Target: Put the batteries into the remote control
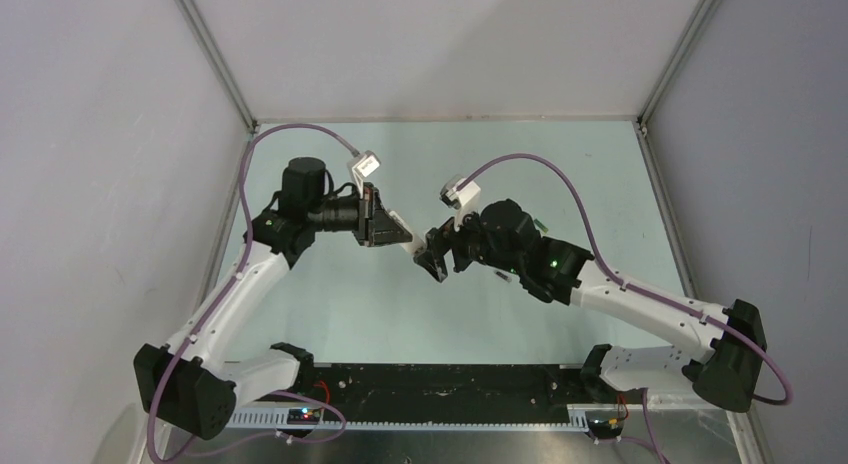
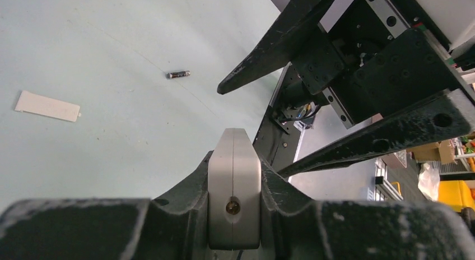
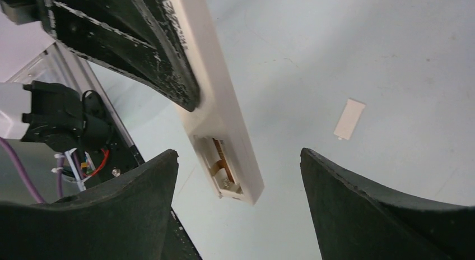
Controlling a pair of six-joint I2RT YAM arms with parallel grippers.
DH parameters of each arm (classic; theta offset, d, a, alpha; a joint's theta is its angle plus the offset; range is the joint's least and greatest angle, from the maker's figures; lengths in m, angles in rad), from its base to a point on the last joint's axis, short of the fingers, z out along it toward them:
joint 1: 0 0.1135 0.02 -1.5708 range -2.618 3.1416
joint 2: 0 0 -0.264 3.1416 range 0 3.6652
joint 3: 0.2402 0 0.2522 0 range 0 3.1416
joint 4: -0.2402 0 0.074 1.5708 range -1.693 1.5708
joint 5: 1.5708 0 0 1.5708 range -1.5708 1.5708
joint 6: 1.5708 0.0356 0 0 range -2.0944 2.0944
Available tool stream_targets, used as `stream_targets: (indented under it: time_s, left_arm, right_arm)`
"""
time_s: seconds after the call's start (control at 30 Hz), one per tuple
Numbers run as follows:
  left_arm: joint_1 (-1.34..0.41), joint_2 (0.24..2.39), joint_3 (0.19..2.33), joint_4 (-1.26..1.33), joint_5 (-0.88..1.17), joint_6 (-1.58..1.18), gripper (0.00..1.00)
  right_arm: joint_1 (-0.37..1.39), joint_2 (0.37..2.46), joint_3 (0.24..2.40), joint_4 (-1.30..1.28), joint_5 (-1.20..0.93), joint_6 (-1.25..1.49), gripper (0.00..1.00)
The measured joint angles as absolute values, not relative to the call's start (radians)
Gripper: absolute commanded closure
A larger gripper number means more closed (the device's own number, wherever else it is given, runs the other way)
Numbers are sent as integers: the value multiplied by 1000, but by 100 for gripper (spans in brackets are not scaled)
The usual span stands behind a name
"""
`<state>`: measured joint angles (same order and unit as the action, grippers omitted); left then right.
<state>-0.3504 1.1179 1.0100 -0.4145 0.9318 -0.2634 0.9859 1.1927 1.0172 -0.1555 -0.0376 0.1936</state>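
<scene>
My left gripper [image 1: 398, 238] is shut on one end of the white remote control [image 1: 414, 247] and holds it in the air above the table. In the left wrist view the remote's end [image 2: 234, 187] sits clamped between the fingers [image 2: 185, 187]. In the right wrist view the remote [image 3: 221, 111] shows its open battery recess [image 3: 223, 171], with a spring and an orange strip and no battery in it. My right gripper [image 3: 238, 153] is open and empty, with its jaws to either side of the remote's free end and not touching it. One battery [image 2: 178, 74] lies on the table. The other battery is not clearly seen.
The small flat white cover [image 2: 47, 106] lies on the table and also shows in the right wrist view [image 3: 349, 119]. A small dark thing [image 1: 541, 224] lies behind the right arm. White walls with metal posts enclose the table. A black rail [image 1: 450, 384] runs along the near edge.
</scene>
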Motion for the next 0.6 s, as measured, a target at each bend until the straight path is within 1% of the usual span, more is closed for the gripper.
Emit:
stream_targets:
  time_s: [0.13, 0.23, 0.4, 0.43, 0.47, 0.5, 0.53, 0.57, 0.6]
  left_arm:
    - [-351, 1113, 1009, -414, 930, -258, 100]
    - [-350, 1109, 999, -413, 929, -240, 100]
    - [-348, 1074, 969, -423, 920, -191, 100]
    - [-348, 1068, 968, -424, 920, -185, 100]
    - [-347, 1063, 968, -424, 920, -179, 100]
    - [-347, 1058, 968, -424, 920, -174, 100]
    - [-347, 1053, 968, -424, 920, -172, 100]
    - [-347, 1051, 968, -423, 920, -171, 100]
    - [-347, 1050, 968, -423, 920, -171, 100]
  right_arm:
    - [989, 1184, 1014, -176, 8, 200, 19]
    - [957, 1158, 994, -178, -3, 242, 24]
    - [771, 1066, 893, -178, -48, 375, 31]
    - [731, 1050, 875, -185, -47, 396, 36]
    - [699, 1039, 862, -200, -43, 414, 44]
    - [673, 1037, 855, -218, -38, 426, 47]
    - [654, 1039, 850, -233, -32, 435, 55]
    - [636, 1048, 846, -255, -22, 445, 59]
    - [615, 1064, 844, -281, -9, 455, 66]
